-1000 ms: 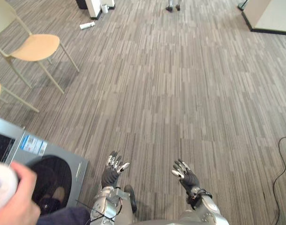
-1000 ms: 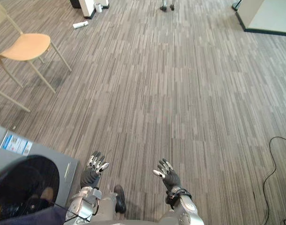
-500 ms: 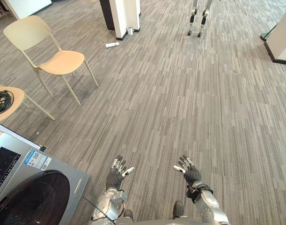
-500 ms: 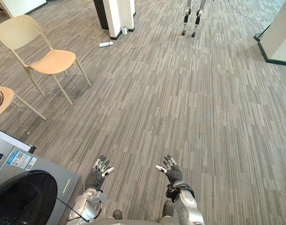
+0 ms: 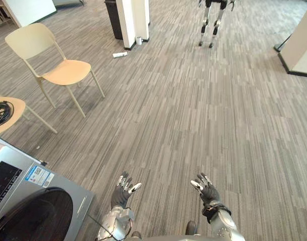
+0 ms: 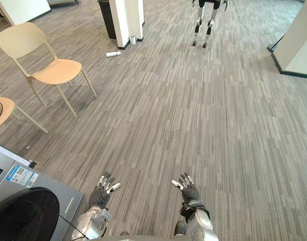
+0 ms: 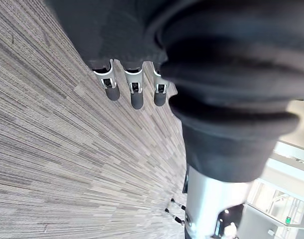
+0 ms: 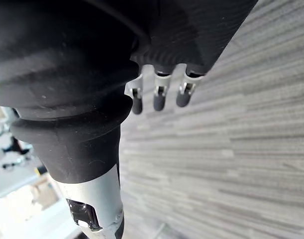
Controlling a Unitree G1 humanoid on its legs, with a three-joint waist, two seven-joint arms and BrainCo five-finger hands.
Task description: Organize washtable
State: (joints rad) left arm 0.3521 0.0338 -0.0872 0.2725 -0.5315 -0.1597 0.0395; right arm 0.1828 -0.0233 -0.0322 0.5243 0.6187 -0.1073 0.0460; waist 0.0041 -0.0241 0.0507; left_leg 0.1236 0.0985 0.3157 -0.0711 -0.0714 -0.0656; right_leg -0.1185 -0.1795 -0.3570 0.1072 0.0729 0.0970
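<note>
My left hand (image 5: 122, 190) hangs low over the grey striped carpet with its fingers spread and nothing in it; its fingertips (image 7: 137, 99) show straight in the left wrist view. My right hand (image 5: 207, 189) hovers beside it, a short way to the right, equally open and empty, with its fingertips (image 8: 159, 101) pointing down at the floor. A grey washing machine (image 5: 37, 201) with a dark round door stands at the lower left, just left of my left hand.
A beige chair (image 5: 53, 65) stands at the upper left, with a second one carrying coiled black cable (image 5: 1, 111) below it. A white bottle (image 5: 120, 54) lies on the floor by a white pillar (image 5: 133, 17). Another robot's legs (image 5: 210, 27) stand at the far top.
The camera has tilted up, so the chair, pillar and far legs come further into view. A person's hand holding a white object at the lower left is gone. Both hands stay open.
</note>
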